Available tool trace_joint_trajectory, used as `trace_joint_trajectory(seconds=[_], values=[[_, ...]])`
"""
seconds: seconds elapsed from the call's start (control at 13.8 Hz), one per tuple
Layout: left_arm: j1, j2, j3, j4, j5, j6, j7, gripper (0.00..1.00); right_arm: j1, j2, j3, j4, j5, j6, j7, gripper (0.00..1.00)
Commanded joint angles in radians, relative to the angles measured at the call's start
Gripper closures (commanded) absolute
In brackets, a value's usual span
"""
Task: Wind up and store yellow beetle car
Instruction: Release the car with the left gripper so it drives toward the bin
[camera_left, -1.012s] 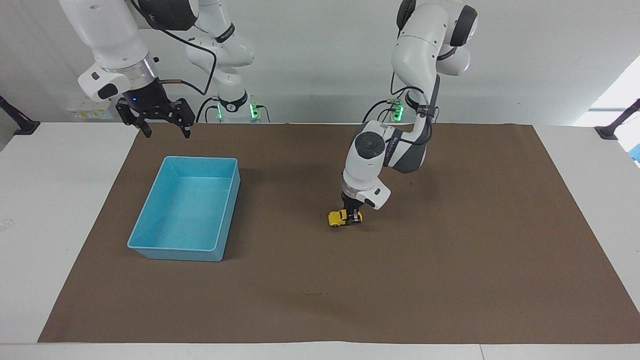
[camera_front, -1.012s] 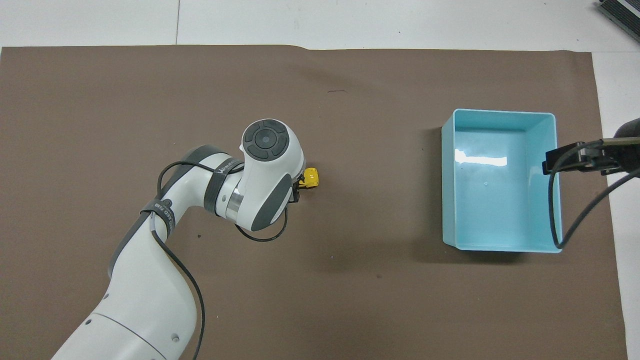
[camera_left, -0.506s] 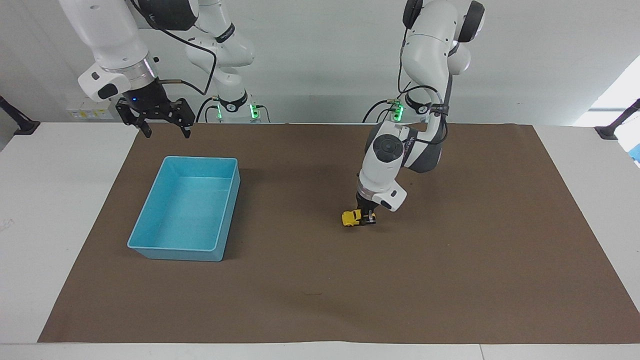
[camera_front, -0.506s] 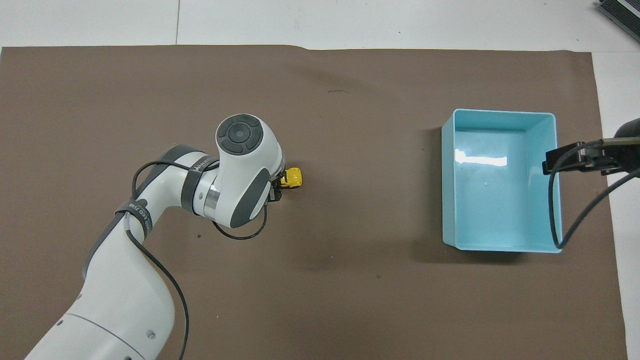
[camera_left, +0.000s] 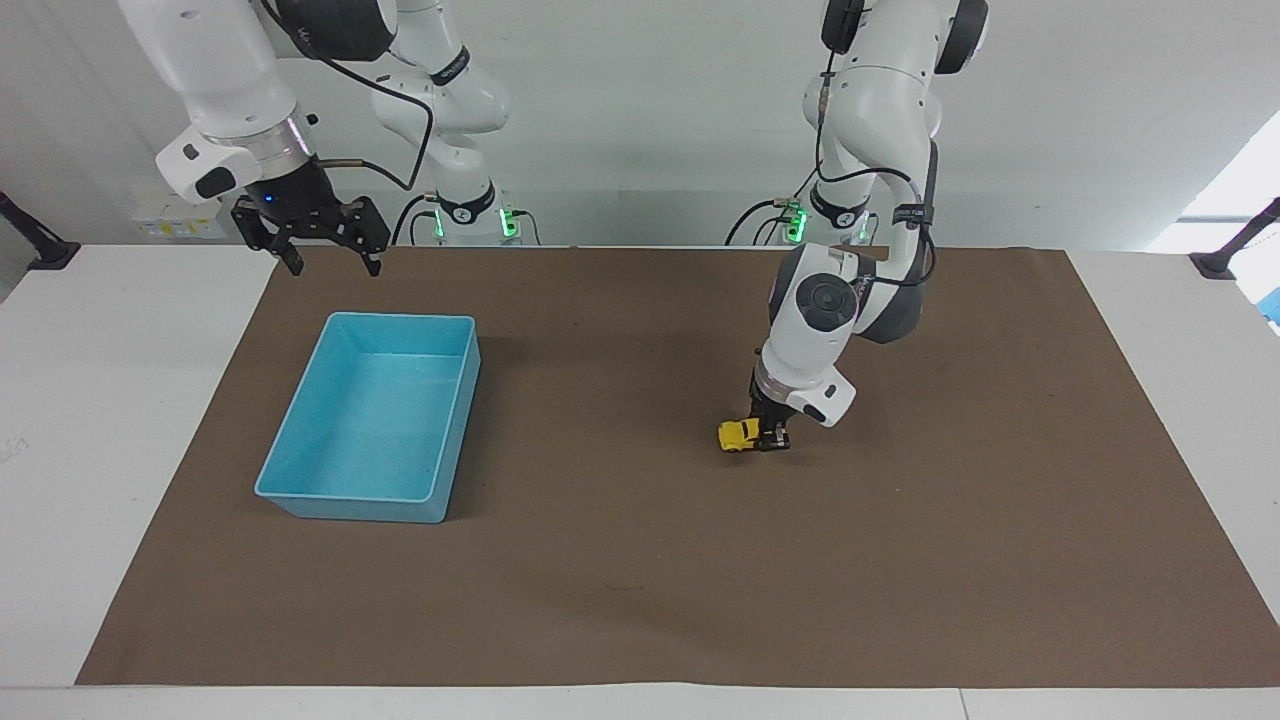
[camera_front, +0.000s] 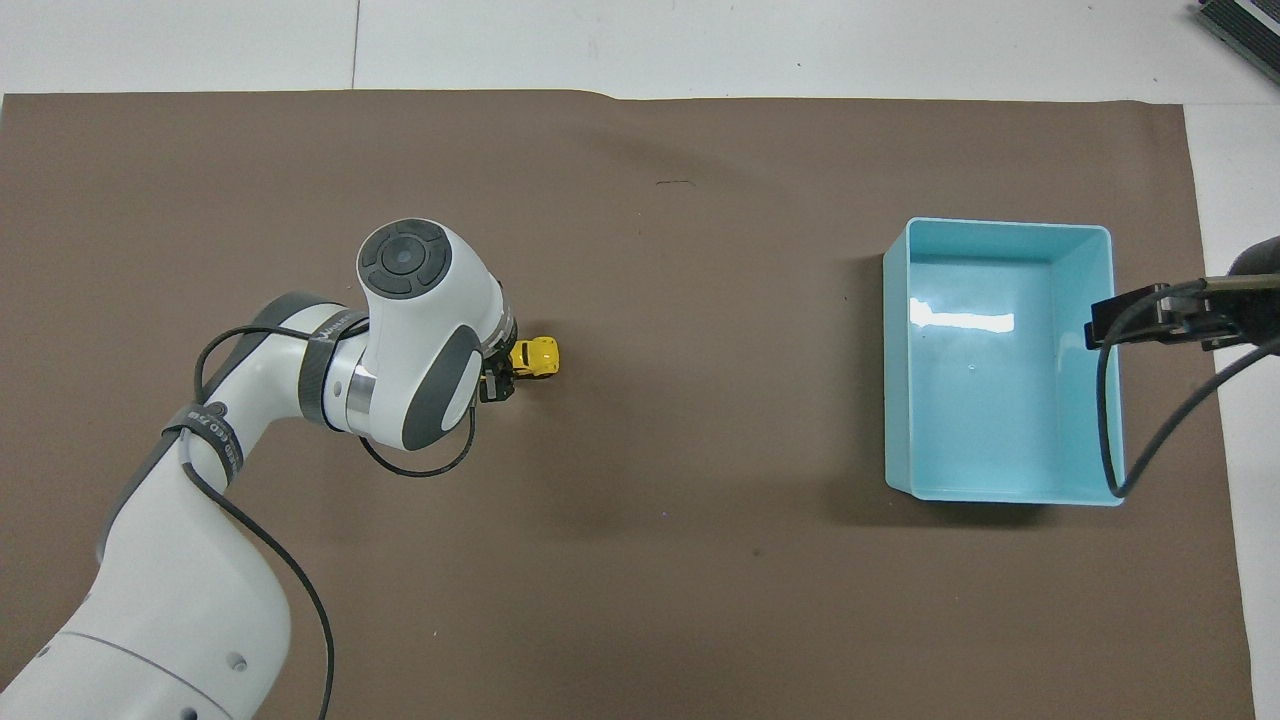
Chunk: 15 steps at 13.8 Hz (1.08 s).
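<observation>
Dragged along the mat toward the left arm's end of the worktop, the car (camera_left: 740, 435) now sits farther from the bin than a second ago, and the left arm has swung with it. White worktop (camera_left: 110, 400) carries a brown mat (camera_left: 900, 560). At the right arm's end sits the blue bin (camera_left: 300, 495). Right hand (camera_left: 325, 262) hangs spread above the bin's edge, waiting. Left hand (camera_left: 770, 440) pinches the car's rear, wheels on the mat, mid-worktop.
</observation>
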Motion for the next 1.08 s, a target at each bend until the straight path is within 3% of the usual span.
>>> trace_joint_trajectory(seconds=[0.0,0.07,0.36,1.01], values=[[0.016,0.031,0.009,-0.016,0.006,0.021,0.022,0.18,-0.01,-0.002,0.001,-0.001,0.005,-0.001,-0.025,0.0],[0.016,0.013,0.011,-0.01,0.006,0.002,0.022,0.0,-0.01,-0.002,0.001,-0.003,0.005,-0.003,-0.025,0.0],[0.019,-0.035,0.014,0.039,0.005,-0.105,0.019,0.0,-0.01,-0.002,0.001,-0.003,0.005,-0.003,-0.025,0.0],[0.019,-0.035,0.014,0.044,0.005,-0.094,0.02,0.0,-0.01,-0.002,0.001,-0.003,0.005,-0.003,-0.025,0.0]])
